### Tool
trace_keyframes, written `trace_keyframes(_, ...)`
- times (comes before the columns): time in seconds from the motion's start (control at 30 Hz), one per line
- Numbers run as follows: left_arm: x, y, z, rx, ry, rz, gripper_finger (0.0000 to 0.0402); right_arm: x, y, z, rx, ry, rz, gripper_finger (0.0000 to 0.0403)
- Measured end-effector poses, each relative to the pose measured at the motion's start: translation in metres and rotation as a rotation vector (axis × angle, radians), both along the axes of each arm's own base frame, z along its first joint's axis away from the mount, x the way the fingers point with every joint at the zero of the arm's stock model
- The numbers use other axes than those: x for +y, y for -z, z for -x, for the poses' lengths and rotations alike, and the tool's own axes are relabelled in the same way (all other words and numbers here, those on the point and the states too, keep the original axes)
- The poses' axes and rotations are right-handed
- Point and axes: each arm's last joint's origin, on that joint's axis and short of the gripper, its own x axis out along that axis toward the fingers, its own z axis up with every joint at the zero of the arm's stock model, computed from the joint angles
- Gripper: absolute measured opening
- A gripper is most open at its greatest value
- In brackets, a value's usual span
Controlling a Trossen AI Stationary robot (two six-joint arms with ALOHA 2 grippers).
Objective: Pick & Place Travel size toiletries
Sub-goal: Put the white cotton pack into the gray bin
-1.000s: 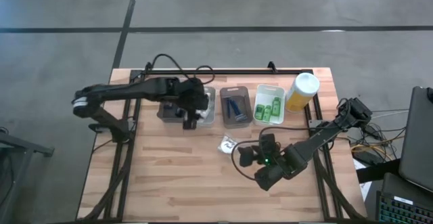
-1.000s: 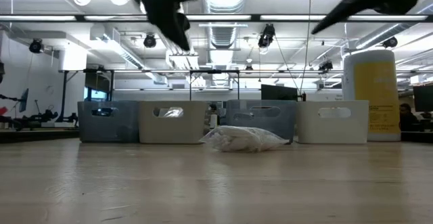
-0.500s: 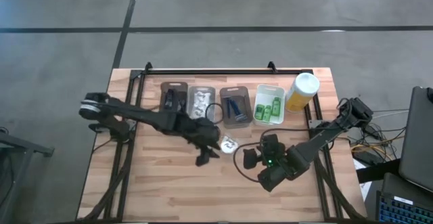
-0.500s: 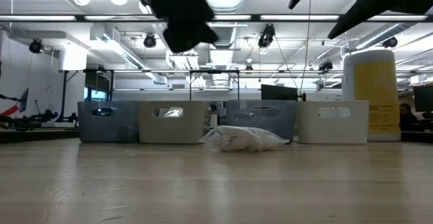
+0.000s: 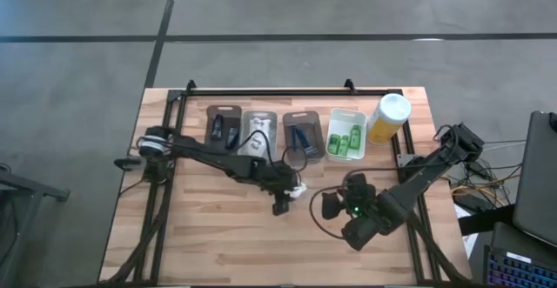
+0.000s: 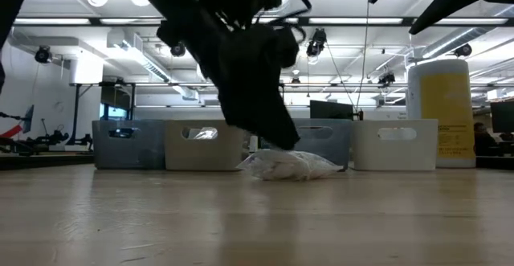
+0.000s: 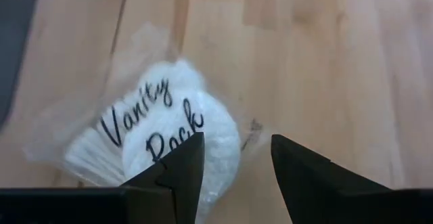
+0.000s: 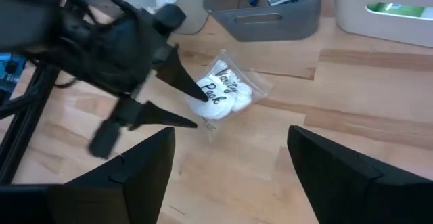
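High view, left end effector (image 5: pixel 294 186) low over the white packet (image 5: pixel 298 184) on the counter (image 5: pixel 218 236) before the trays (image 5: pixel 304 137), fingers apart straddling its edge, right end effector (image 5: pixel 325 205) hovering nearby, fingers spread wide.

I see a wooden table (image 5: pixel 209 236) made of light planks. Four trays stand in a row near its far edge. The first tray (image 5: pixel 221 114) is dark grey. The second tray (image 5: pixel 259 116) next to it is pale. The third tray (image 5: pixel 304 117) is grey too. The fourth tray (image 5: pixel 346 116) is white. A tall yellow bottle (image 5: pixel 388 118) with a white cap stands upright just beside the white tray. A black bar (image 5: pixel 287 90) runs along the far edge of my table. The floor (image 5: pixel 348 10) around the table is grey with dark lines.
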Motion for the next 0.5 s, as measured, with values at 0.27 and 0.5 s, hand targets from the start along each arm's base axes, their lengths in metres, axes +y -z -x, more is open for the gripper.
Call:
trace_keyframes(0.27, 0.001, 0.01, 0.005, 0.085, -0.034, 0.017, 0.0177, 0.004, 0.0, 0.004, 0.009, -0.017, 0.006, 0.0262)
trace_keyframes(0.5, -0.009, 0.002, 0.014, 0.157, -0.084, 0.142, 0.0177, 0.003, 0.0, 0.005, 0.029, -0.028, 0.025, 0.0253)
